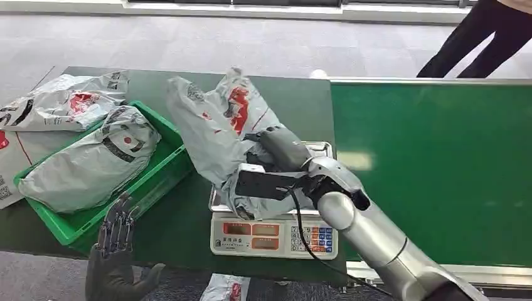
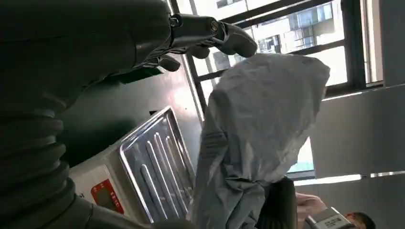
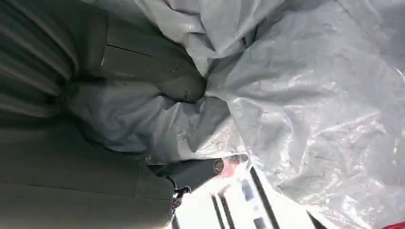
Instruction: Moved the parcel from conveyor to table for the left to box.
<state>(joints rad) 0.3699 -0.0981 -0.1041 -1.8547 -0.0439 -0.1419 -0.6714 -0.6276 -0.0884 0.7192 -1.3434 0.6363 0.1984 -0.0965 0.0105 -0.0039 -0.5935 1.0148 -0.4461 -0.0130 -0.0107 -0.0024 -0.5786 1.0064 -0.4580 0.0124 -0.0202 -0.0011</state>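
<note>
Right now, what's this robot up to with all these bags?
It is sorting parcels. Its right hand grips a grey parcel over a scale on the dark table, beside the green conveyor. Its left hand hovers low, holding nothing, near a green crate that already holds another parcel. More bags lie behind the crate.

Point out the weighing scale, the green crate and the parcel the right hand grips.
weighing scale (image 1: 273,236), head view, front display panel.
green crate (image 1: 162,177), head view, right side wall.
parcel (image 1: 207,128), head view, upper grey plastic.
</note>
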